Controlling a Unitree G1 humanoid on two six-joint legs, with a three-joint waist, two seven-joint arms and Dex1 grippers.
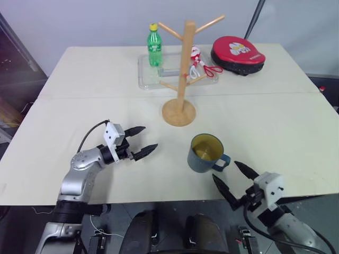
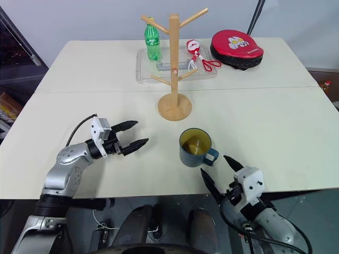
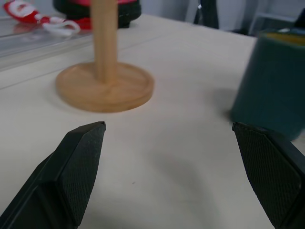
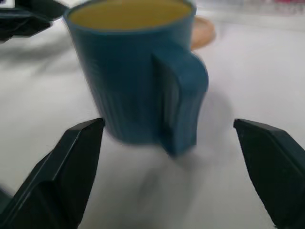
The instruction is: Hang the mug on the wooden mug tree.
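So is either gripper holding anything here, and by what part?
Nothing is held. Both the left gripper and right gripper are open; the mug stands free.

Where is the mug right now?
In the left eye view the mug stands upright on the table near its front edge, just in front of the wooden mug tree, handle toward the open right tool.

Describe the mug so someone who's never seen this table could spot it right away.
On the pale table, find the wooden mug tree near the middle. The mug stands upright just in front of its round base: dark blue outside, yellow inside, and the only cup there.
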